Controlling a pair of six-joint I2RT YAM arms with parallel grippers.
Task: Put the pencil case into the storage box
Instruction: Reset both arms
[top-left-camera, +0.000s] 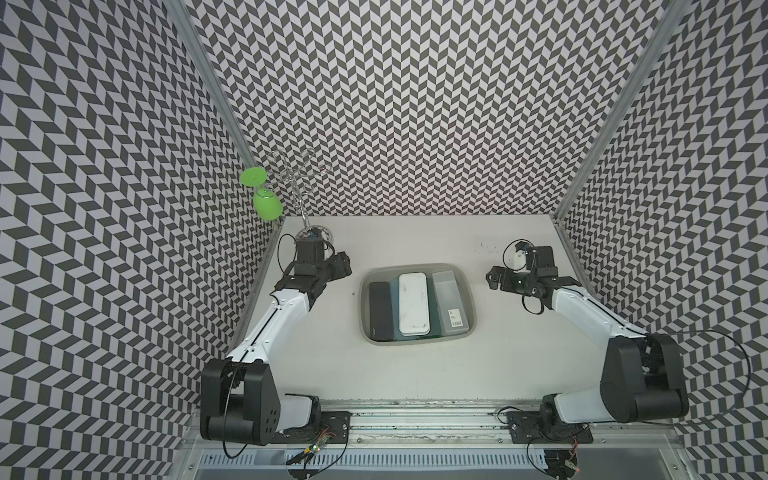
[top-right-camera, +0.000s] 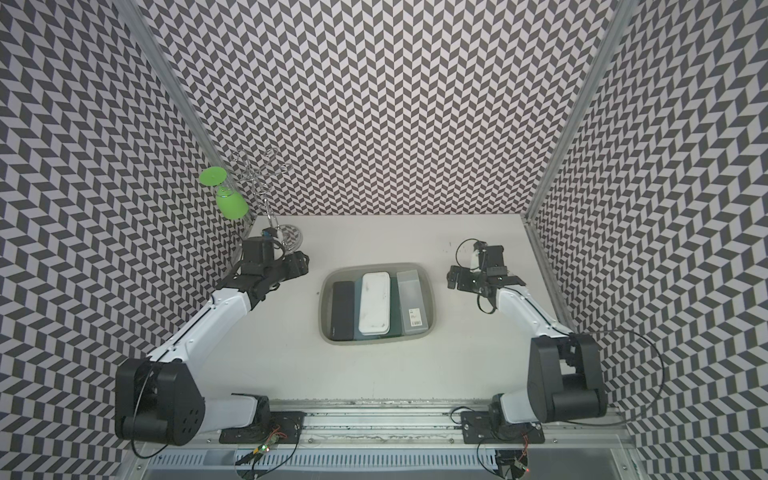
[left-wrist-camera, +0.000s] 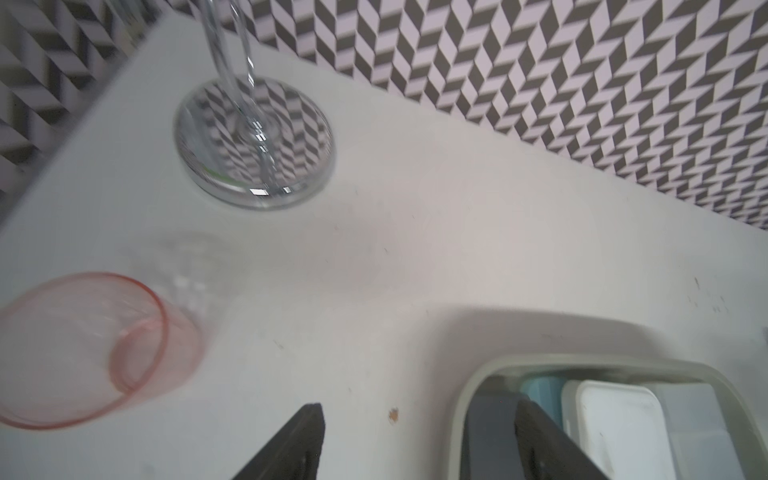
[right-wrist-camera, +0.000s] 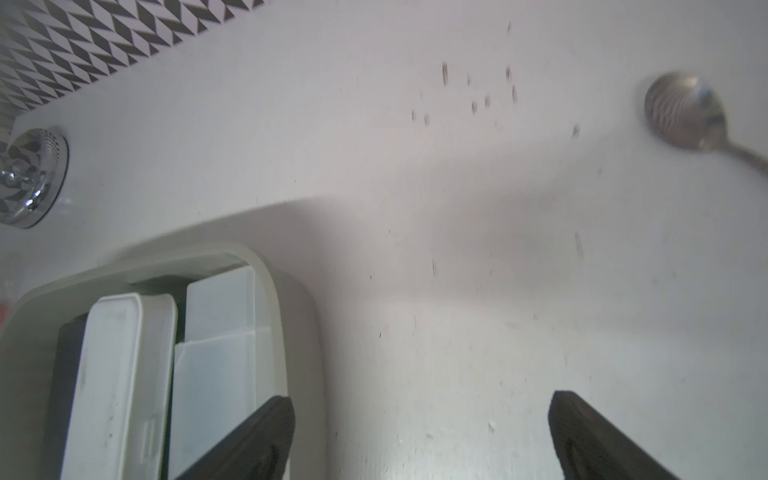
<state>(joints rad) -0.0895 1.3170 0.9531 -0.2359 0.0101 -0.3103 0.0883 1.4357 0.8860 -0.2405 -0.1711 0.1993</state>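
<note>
Chevron-patterned walls (top-left-camera: 415, 104) in black and white enclose a white table (top-left-camera: 415, 374), which we view from above. At the middle of the table sits the grey storage box (top-left-camera: 363, 307), and it contains every case.

The white pencil case (top-left-camera: 413, 305) lies flat on top, lengthwise, between a black case (top-left-camera: 380, 309) and a frosted case (top-left-camera: 449, 301). A teal case (left-wrist-camera: 540, 392) beneath it is mostly covered.

The left gripper (top-left-camera: 343, 266) hovers near the box's far left corner, apart from the white pencil case. Its jaws stand partly spread and hold nothing. In the left wrist view one finger (left-wrist-camera: 536, 436) overlaps the black case. The right gripper (right-wrist-camera: 422, 401) hangs off the box's far right corner, well clear of the cases, with its jaws spread wide over bare table.

A chrome stand (left-wrist-camera: 286, 137) occupies the table's far left corner, and a green glass (top-left-camera: 268, 205) hangs inverted from it. A pink tumbler (left-wrist-camera: 83, 349) stands upright, and we see it only in the left wrist view, blurred. A spoon (right-wrist-camera: 685, 112) is cut off at the handle and appears only in the right wrist view. Dark specks (right-wrist-camera: 473, 104) mark the table near the spoon.

A white label (top-left-camera: 455, 319) on the frosted case carries a barcode, but its print is too small for us to read.
</note>
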